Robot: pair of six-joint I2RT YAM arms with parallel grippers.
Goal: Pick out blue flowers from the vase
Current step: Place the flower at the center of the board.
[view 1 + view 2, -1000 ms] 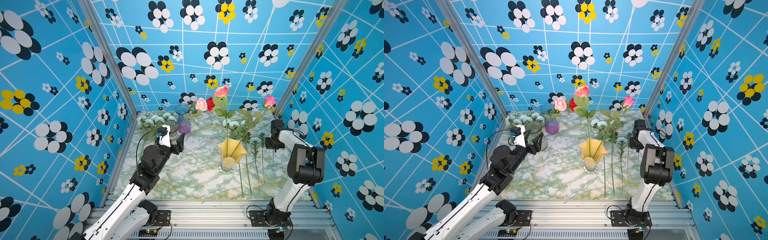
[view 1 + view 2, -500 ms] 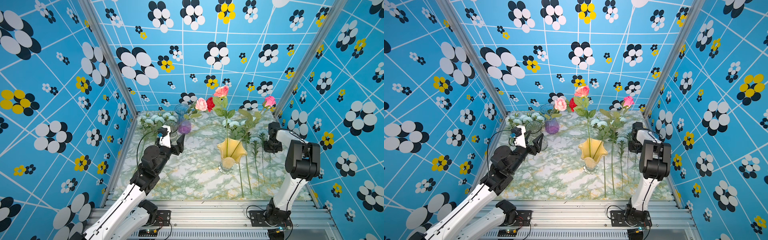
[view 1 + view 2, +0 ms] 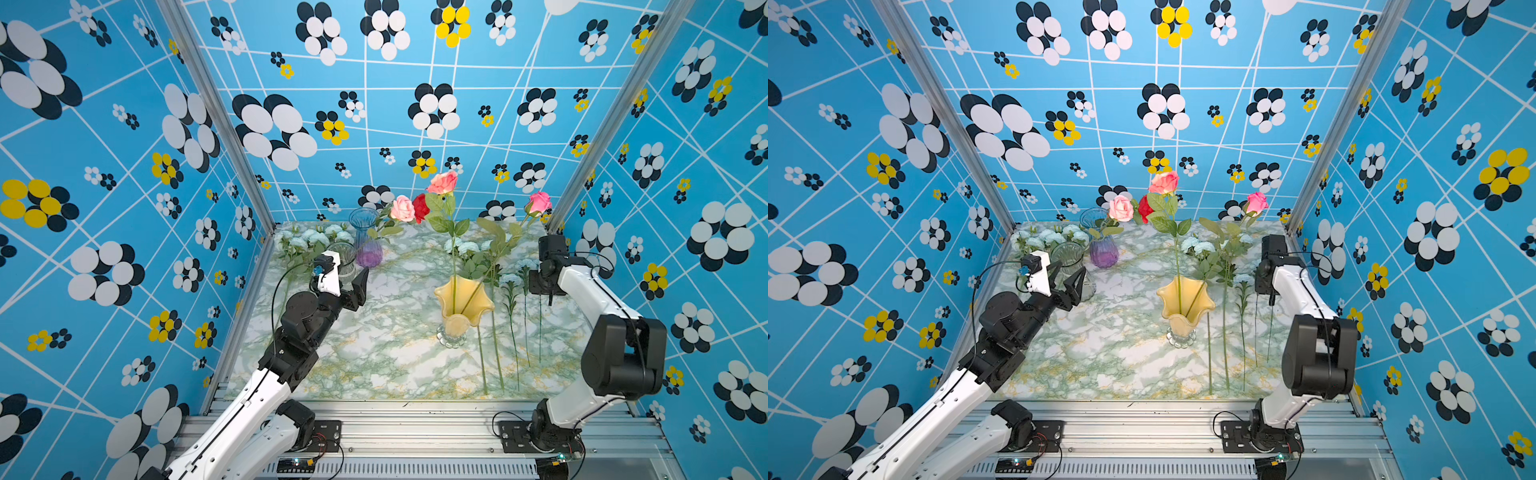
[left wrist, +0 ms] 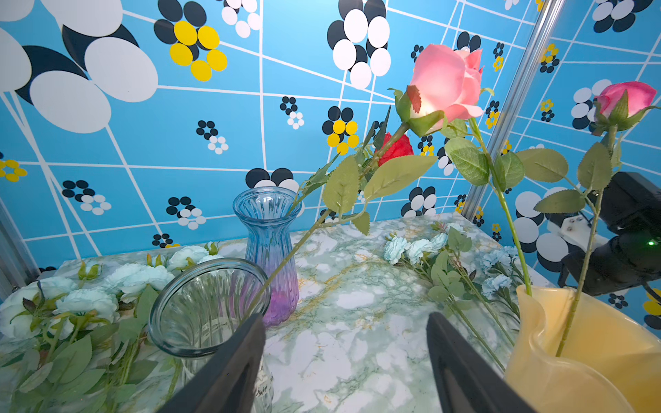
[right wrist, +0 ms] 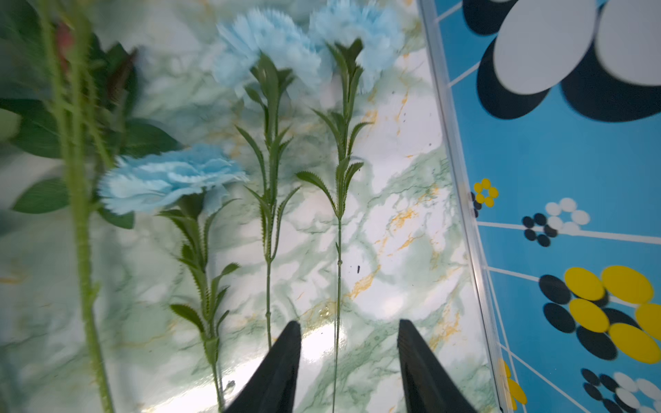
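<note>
The marbled table carries three vases. The yellow vase at centre holds only two pink roses, the blue-and-purple vase further back holds a red rose, and the clear glass vase another pink one. None of the blue flowers stands in a vase. The big peony-like blooms lie heaped in the far corner on the left arm's side, a leafy cluster lies behind the yellow vase, and the small carnations lie in a row along the wall on the right arm's side, stems pointing toward the robot. I judge them very light and soft at the head. The ruffled petals would crush or snag, so the bloom is no place to grip (nor the serrated leaves, which would simply fold). The thin stem looks wiry and stiff enough to carry the head, but narrow and probably slick, so a firm pinch on the bare length below the leaves seems best. The right gripper hangs low over the outermost carnation with its fingers spread. That stem runs between them, apparently touched by neither. The left gripper hovers beside the clear vase, fingers wide apart with nothing between them.
</note>
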